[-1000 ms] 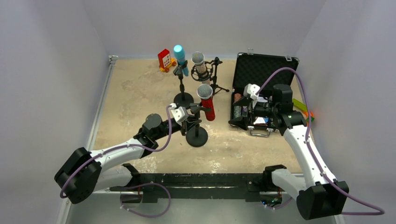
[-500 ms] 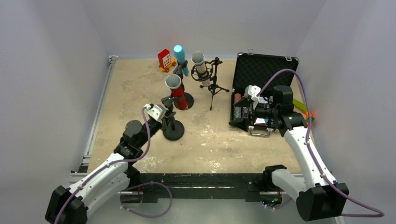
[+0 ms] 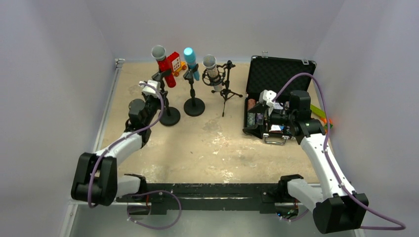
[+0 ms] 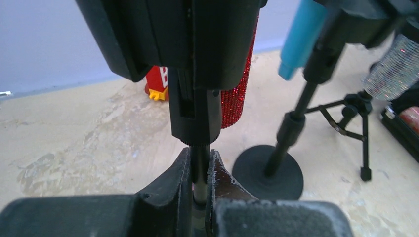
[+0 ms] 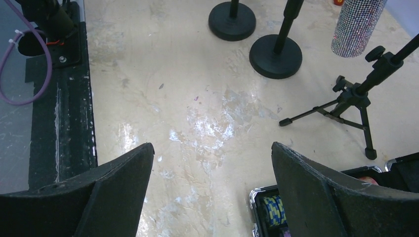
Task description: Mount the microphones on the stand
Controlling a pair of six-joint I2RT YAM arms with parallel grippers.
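Left gripper (image 4: 199,165): shut tight on the thin pole of the left stand (image 3: 169,117), just under the clip. One finger presses the pole from each side.
Red mic (image 3: 162,66): sits in the clip of the left stand, tilted, with the grey head up. It is at the far left part of the table (image 3: 212,143).
Blue mic (image 3: 190,61): sits in the clip of the middle stand (image 3: 194,106), tilted, just to the right of the red mic.
Silver mic (image 3: 211,69): held in the ring on top of the tripod (image 3: 226,94), head up, to the right of the blue mic.
Stands: all three are in one row near the far edge. The two round bases are close together but do not touch.
Right gripper (image 5: 211,148): wide open with nothing between the fingers. It hangs above the table at the front of the case (image 3: 276,74).
Case: black, lid raised, at the right side. The small things inside are too small to tell.
Toy (image 3: 174,63): red, just behind the red mic, near the far wall.
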